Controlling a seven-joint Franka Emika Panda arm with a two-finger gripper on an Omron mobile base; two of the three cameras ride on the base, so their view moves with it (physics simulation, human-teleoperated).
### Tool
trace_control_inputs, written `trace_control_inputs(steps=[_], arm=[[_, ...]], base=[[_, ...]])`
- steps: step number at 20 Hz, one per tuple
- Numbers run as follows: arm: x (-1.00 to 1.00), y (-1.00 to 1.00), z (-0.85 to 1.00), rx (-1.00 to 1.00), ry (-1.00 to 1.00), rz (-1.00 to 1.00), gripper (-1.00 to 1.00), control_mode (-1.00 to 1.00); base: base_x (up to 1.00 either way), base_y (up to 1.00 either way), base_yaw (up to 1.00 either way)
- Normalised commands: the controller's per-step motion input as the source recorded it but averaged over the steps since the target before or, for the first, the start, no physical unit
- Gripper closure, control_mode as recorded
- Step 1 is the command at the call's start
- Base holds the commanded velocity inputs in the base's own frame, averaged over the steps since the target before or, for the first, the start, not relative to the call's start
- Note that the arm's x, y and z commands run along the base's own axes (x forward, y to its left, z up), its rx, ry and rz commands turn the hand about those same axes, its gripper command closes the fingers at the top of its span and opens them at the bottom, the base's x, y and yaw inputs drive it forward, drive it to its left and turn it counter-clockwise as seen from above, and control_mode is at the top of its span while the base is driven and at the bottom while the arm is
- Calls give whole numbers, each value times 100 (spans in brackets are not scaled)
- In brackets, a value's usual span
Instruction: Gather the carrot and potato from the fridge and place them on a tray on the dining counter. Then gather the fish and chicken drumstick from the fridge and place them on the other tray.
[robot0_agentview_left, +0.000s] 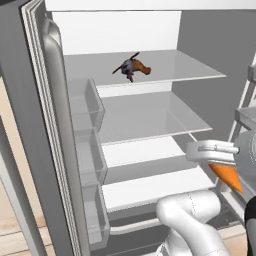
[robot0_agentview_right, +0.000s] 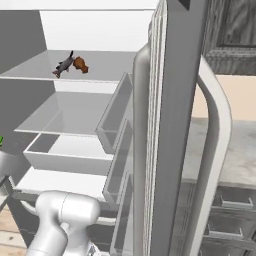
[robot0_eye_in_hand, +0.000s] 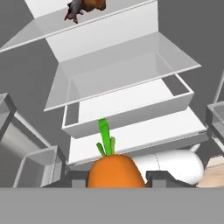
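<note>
In the left base view, the white gripper (robot0_agentview_left: 227, 162) hangs at the right, in front of the open white fridge (robot0_agentview_left: 140, 115), clamped on an orange tapered carrot (robot0_agentview_left: 226, 175) whose tip points down. On the top glass shelf (robot0_agentview_left: 165, 67) lie a dark grey fish (robot0_agentview_left: 126, 67) and a brown chicken drumstick (robot0_agentview_left: 141, 69), touching each other.

In the right base view, the fish (robot0_agentview_right: 64, 65) and the drumstick (robot0_agentview_right: 80, 64) sit side by side on the same top shelf (robot0_agentview_right: 100, 65).

In the hand view, the carrot (robot0_eye_in_hand: 116, 169) with its green stalk sits between the two dark fingertips (robot0_eye_in_hand: 164, 178), held outside the fridge; the fish and the drumstick (robot0_eye_in_hand: 94, 4) show at the top.
</note>
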Motion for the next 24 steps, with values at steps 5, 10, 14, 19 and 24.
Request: trace_control_inputs(steps=[5, 10, 14, 19, 24], arm=[[0, 0, 0, 0, 0, 0, 100, 100], [0, 0, 0, 0, 0, 0, 100, 100], [0, 0, 0, 0, 0, 0, 100, 100], [0, 0, 0, 0, 0, 0, 100, 100], [0, 0, 0, 0, 0, 0, 100, 100]], base=[[-70, 0, -18], [-69, 4, -41], [-57, 15, -50], [-55, 15, -53], [-81, 0, -51]])
